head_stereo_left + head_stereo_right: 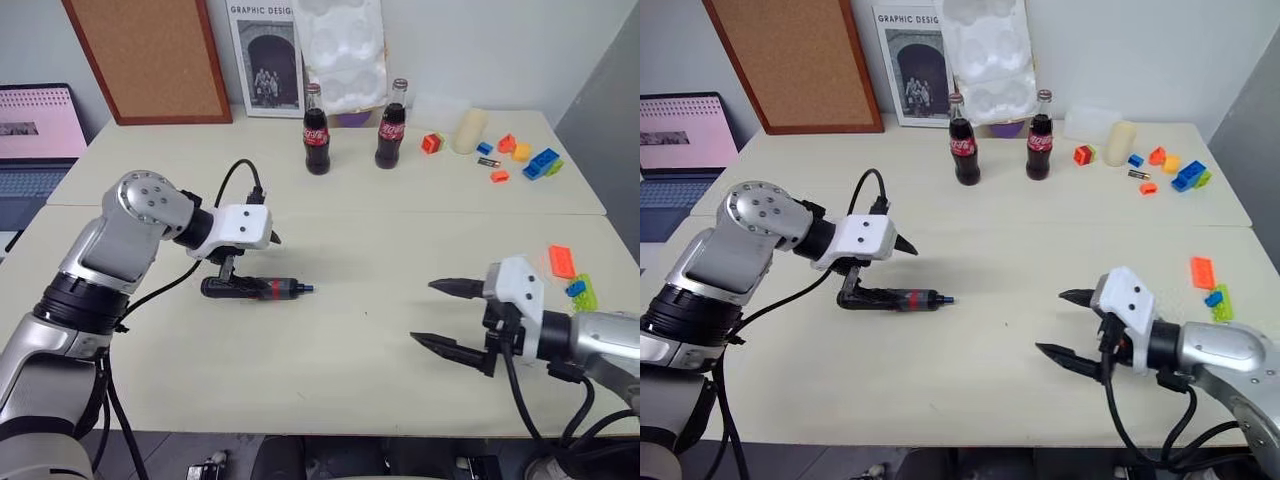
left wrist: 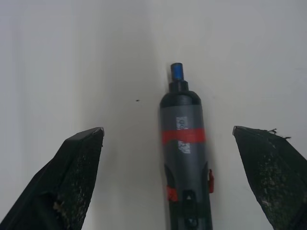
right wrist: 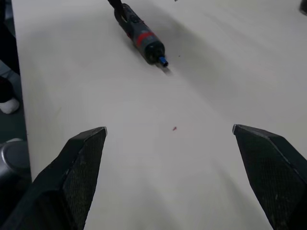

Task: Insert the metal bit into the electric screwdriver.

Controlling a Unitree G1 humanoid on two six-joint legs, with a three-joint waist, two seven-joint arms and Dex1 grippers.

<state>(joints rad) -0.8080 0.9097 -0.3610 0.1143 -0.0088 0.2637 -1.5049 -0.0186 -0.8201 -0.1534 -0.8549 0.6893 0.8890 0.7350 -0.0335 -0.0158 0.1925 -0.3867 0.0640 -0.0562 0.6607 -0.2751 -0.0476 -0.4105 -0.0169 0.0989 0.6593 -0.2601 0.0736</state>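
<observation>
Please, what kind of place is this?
Probably an office or lab workroom: a cork board leans on the wall, a laptop sits at the side, and cola bottles and toy bricks stand on a pale table.

Probably an office or lab, cork board, laptop, pale table

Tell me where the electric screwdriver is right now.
The electric screwdriver lies flat on the table, left of centre in the head views, just below the open left gripper.

Head eyes overlook table — wrist cams near, sharing electric screwdriver.
</observation>
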